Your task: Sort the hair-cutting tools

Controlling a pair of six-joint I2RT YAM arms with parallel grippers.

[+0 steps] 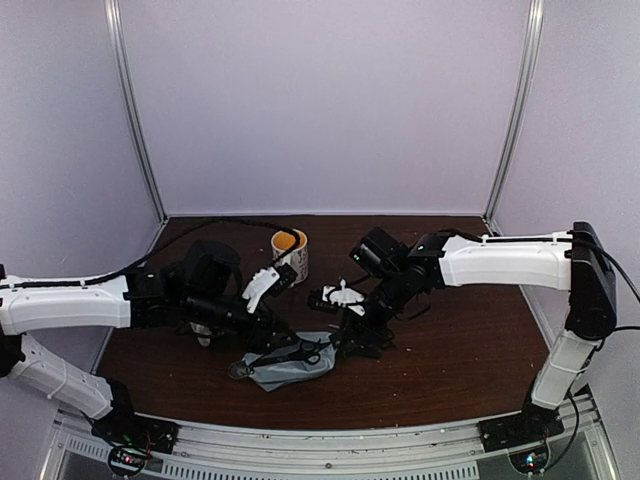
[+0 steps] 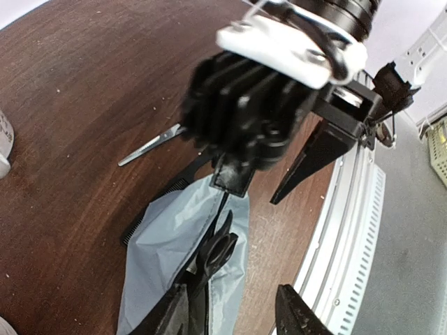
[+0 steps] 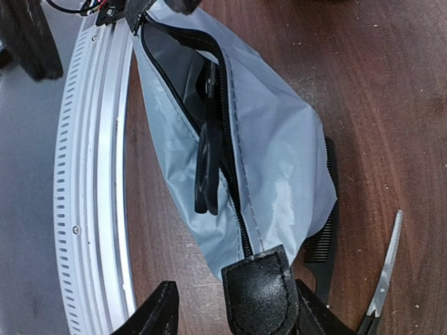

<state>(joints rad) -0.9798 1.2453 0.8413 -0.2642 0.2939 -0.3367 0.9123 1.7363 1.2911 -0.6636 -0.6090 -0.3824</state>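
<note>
The grey zip pouch lies at the front middle, zip open. One pair of black-handled scissors sits in the opening with its handles sticking out; it also shows in the left wrist view. The second scissors lie on the table beside the pouch. The black comb lies partly under the pouch. My right gripper is open around the pouch's black leather tab, which rests against one finger. My left gripper is open above the pouch's other end. Clipper and guard are hidden.
A cream mug with a yellow inside stands behind the grippers. Part of another cream mug shows at the left edge of the left wrist view. The metal rail of the table's front edge runs just beside the pouch.
</note>
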